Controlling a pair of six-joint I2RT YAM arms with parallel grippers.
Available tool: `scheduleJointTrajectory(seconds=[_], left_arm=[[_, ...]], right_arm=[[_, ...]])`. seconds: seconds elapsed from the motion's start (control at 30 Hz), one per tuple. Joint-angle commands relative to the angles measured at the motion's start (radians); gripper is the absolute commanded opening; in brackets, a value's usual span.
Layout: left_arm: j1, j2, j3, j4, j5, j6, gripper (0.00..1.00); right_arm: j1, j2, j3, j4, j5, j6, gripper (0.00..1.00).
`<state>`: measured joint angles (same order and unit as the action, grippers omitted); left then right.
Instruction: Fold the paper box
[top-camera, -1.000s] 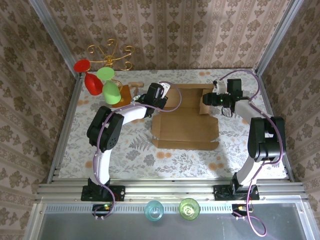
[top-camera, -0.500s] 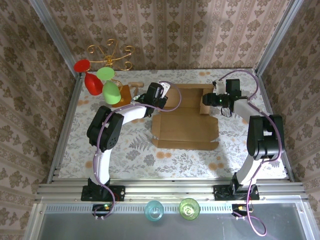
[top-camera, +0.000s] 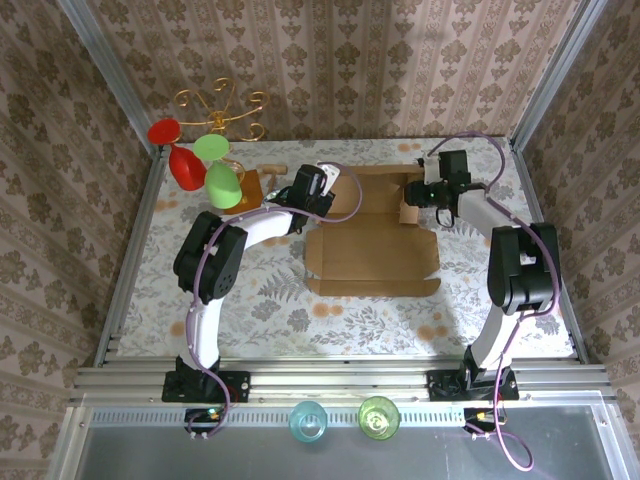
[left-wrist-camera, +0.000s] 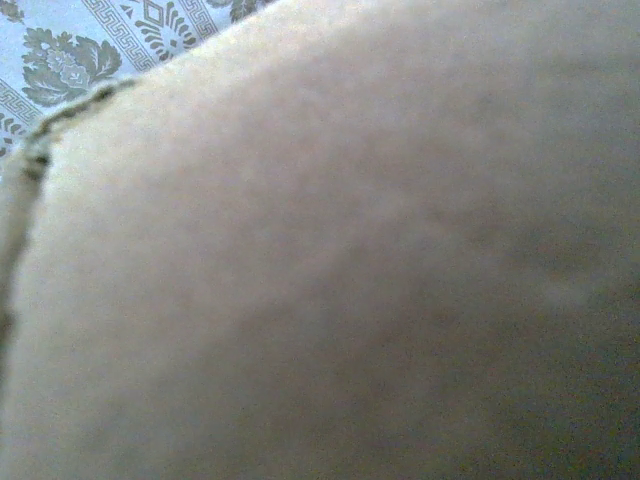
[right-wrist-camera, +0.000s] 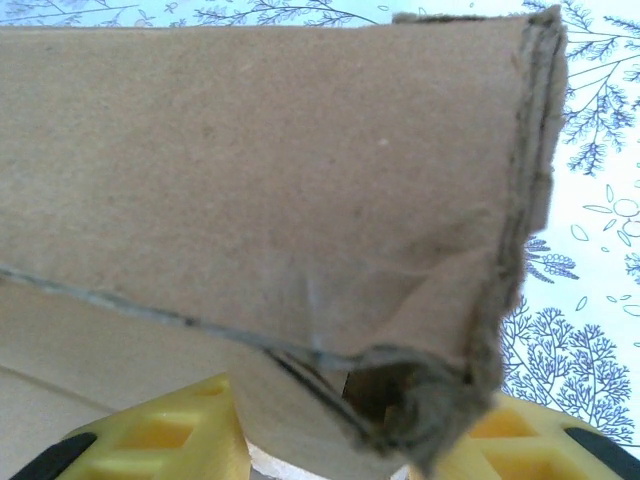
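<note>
Lying at the middle of the surface, toward its far side, the paper box is showing a wide near panel spread flat, with a narrow flap along the near edge. Its far part is standing with side walls raised.

The left fingers are sitting at the box's far left corner, against the raised left wall. The left wrist view is showing blurred brown cardboard close to the lens and a sliver of patterned cloth at the upper left. Whether these fingers are apart or together cannot be told.

The right fingers are sitting at the box's far right corner. In the right wrist view the two yellow fingers are standing apart, and the crumpled corner of a cardboard flap is sitting in the gap between them. Contact with either finger cannot be confirmed.

A small wooden board is lying just left of the left fingers. A gold stand is carrying red and green cups at the far left corner.
</note>
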<state>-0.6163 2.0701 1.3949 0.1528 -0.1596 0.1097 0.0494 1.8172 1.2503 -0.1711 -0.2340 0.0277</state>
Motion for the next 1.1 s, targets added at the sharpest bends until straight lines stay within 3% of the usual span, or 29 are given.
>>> scheduleJointTrajectory(seconds=[0.0, 0.07, 0.3, 0.4, 0.7, 1.07], left_arm=[[-0.011, 0.038, 0.022, -0.057, 0.055, 0.06, 0.0], [-0.01, 0.04, 0.028, -0.066, 0.061, 0.058, 0.0], [0.01, 0.054, 0.073, -0.143, 0.109, 0.05, 0.0], [0.016, 0.057, 0.081, -0.158, 0.135, 0.062, 0.0], [0.016, 0.084, 0.142, -0.259, 0.169, 0.096, 0.0], [0.015, 0.085, 0.14, -0.262, 0.161, 0.11, 0.0]], right_arm=[[0.035, 0.028, 0.0, -0.061, 0.008, -0.017, 0.5], [0.032, 0.01, -0.023, -0.041, -0.027, -0.018, 0.54], [-0.071, -0.039, -0.047, -0.051, -0.337, 0.042, 0.64], [-0.097, -0.082, -0.082, -0.054, -0.39, 0.041, 0.69], [-0.109, -0.201, -0.208, -0.088, -0.361, 0.05, 0.81], [-0.187, -0.363, -0.414, 0.04, -0.314, 0.129, 0.77]])
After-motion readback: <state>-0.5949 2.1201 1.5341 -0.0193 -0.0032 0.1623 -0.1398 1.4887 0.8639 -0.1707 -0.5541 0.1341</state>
